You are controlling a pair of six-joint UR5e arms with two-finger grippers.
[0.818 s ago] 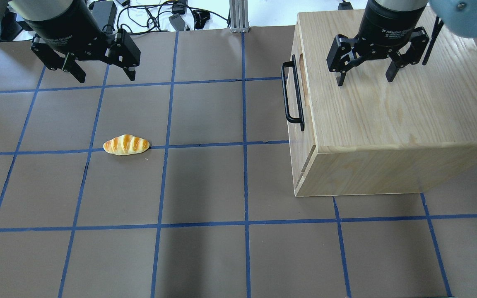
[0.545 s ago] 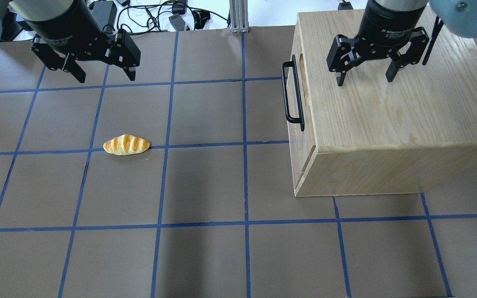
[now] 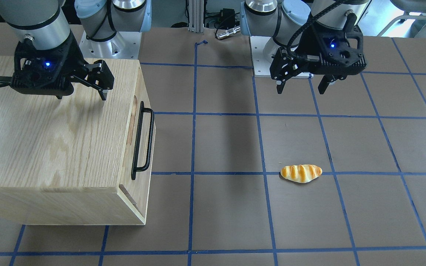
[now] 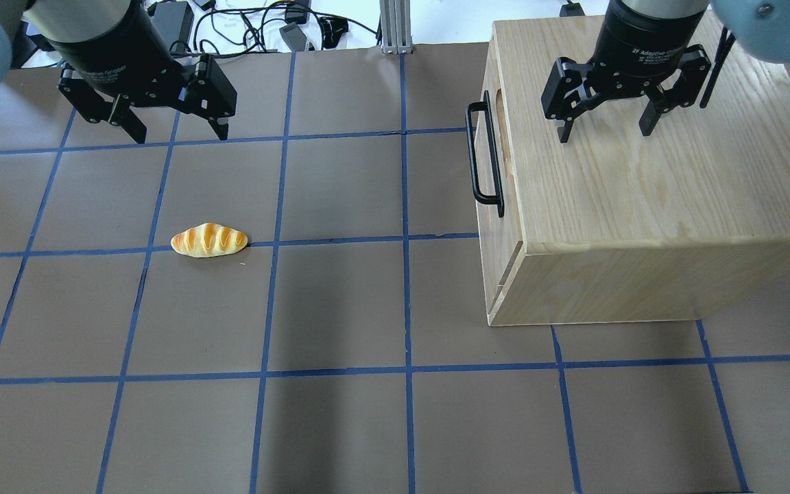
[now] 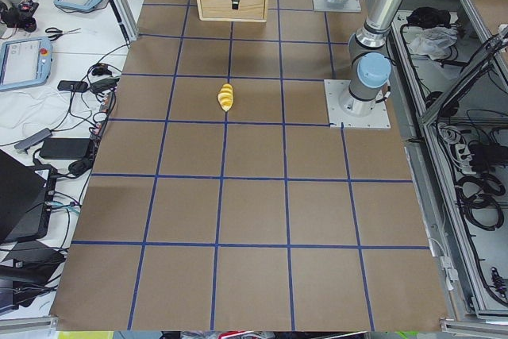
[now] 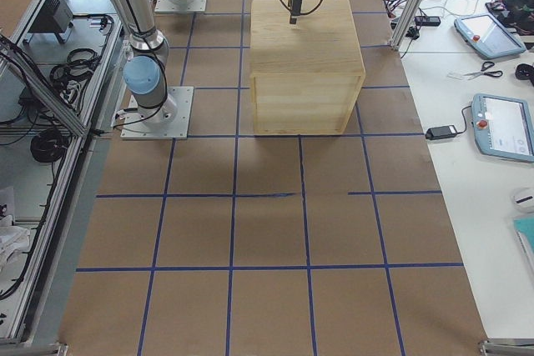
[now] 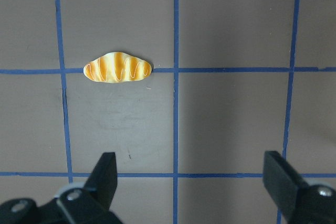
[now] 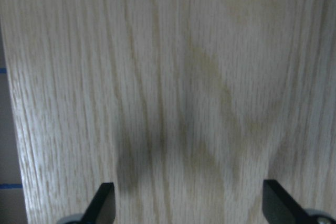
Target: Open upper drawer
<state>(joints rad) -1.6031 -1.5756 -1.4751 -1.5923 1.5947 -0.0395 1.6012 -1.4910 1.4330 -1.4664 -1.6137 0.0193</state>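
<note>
Seen from overhead, the oak cabinet stands at about 2 o'clock on the surface, its front turned toward 9 o'clock. The upper drawer sits just under the cabinet's top edge, and its pale panel looks flush with the front. The drawer's long black bar handle stands clear of the panel with nothing touching it.

The right gripper hovers above the cabinet top, at 3 o'clock from the handle. Its fingers are spread wide and hold nothing. The left gripper hangs over bare surface at about 11 o'clock, well apart from the cabinet, fingers likewise spread wide and empty. A striped bread roll lies on a blue tape line at roughly 6 o'clock from the left gripper.
</note>
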